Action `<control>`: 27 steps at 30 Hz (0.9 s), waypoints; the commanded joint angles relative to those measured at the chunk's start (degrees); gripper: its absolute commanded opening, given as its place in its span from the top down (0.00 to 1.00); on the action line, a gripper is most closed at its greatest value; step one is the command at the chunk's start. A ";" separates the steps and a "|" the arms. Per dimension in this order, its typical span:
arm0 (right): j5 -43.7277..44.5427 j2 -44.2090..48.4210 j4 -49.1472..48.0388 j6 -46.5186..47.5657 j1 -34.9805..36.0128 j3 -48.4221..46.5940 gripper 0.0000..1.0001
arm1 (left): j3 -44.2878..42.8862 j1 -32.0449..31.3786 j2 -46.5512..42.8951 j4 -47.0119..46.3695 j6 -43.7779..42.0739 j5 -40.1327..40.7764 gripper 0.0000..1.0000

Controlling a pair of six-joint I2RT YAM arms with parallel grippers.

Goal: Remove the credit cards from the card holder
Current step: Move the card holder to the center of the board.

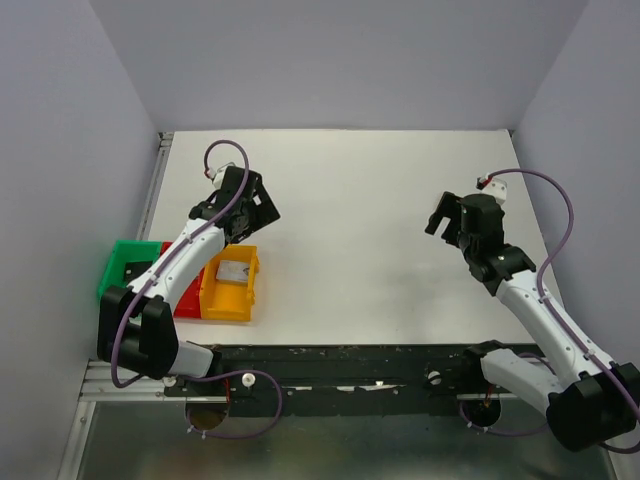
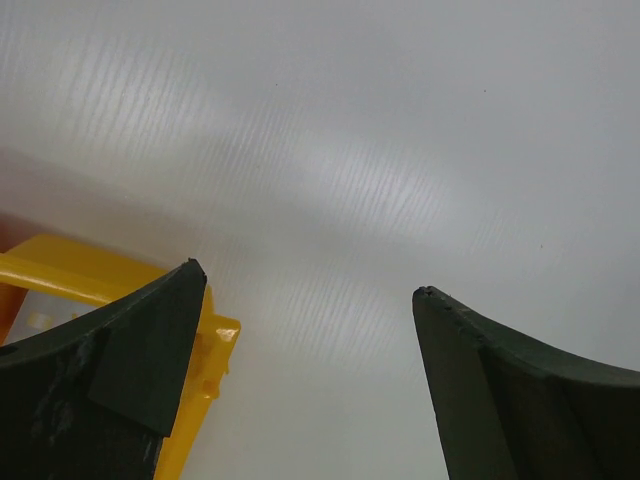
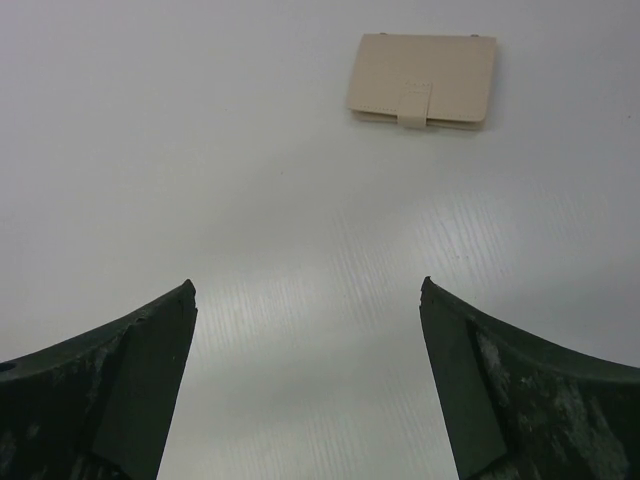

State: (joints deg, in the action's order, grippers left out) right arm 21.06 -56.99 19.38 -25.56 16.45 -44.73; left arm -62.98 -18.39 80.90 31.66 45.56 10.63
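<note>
Right wrist cam: right gripper jaws spread wide, both dark fingers at the bottom corners, only bare white table showing between them. Finger surfaces look scuffed. Card holder lies flat on the table ahead, up and right of centre, well clear of the fingertips. It's folded shut, beige outside up, small clasp tab over the edge nearest the gripper. Table has a fine ribbed texture.

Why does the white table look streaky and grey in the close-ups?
Left wrist: a bright glare band crosses the ribbed table. Right wrist: the table greys toward the right gripper, probably its shadow; the card holder is sharp. Top external: light is even.
</note>
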 commanded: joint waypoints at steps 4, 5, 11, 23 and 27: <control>-1.29 -0.58 0.14 -0.63 0.08 -0.71 0.00 | 4.71 -0.15 -3.91 -2.92 -2.23 -5.35 0.01; -0.94 -0.66 0.14 -1.06 0.08 -0.71 0.00 | 4.71 -0.15 -3.91 -2.92 -2.49 -5.71 0.01; 0.74 -0.84 -2.15 -2.12 0.08 1.22 0.00 | 4.09 -0.15 -4.26 -1.95 -4.34 -7.38 0.01; -6.02 -5.23 0.84 -5.02 -4.57 -2.91 0.00 | 13.41 -0.15 -15.24 -14.26 -8.38 -16.17 0.01; -10.85 -7.60 0.05 -8.79 -10.46 -3.26 0.00 | 14.37 -0.24 -17.35 -13.99 -8.82 -16.52 0.01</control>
State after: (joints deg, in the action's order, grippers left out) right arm 16.10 -62.61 19.59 -30.04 10.41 -45.93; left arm -49.63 -18.39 65.98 20.88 38.09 -3.18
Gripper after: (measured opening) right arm 0.997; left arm 0.993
